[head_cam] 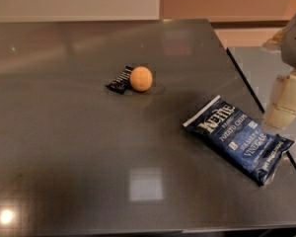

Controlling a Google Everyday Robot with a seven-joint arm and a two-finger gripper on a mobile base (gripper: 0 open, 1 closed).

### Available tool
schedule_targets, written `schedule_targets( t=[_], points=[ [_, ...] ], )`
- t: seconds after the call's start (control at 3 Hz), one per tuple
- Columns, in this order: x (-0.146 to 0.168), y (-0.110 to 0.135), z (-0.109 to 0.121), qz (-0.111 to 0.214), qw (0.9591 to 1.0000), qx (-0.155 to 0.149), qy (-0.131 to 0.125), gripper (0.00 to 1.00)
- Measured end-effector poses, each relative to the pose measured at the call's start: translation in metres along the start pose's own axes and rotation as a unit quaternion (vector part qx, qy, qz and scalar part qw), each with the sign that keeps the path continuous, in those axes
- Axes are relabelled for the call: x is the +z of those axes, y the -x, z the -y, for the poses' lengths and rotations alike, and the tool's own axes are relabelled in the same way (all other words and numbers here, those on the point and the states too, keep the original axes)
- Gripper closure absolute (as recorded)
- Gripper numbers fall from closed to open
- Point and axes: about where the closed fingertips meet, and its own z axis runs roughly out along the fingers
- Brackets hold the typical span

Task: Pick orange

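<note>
The orange (141, 79) is seen slightly above the frame's centre on the dark table (64, 132), touching a black wrapper (119, 80) at its left. The gripper (285, 102) is seen at the right edge, well apart; its spread cannot be told.

Matte orange (141, 79), plastic end effector (284, 105) right

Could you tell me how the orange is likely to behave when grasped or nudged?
The orange is round and sits on a smooth, glossy table, so an off-centre touch would probably roll it. Its skin looks matte, so it likely grips well. The black wrapper right beside it may shift too. The gripper is at the picture's right edge, away from it.
</note>
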Motion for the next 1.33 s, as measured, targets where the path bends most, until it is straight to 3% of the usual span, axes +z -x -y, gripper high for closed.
schedule_targets(
  t=[0.67, 1.0, 1.33],
  points=[
    [0.0, 0.0, 0.0, 0.0, 1.0, 0.0, 0.0, 0.0],
    [0.011, 0.039, 0.027, 0.033, 0.9993, -0.016, -0.005, 0.0],
    [0.019, 0.066, 0.05, 0.065, 0.9978, -0.014, -0.01, 0.0]
  ],
)
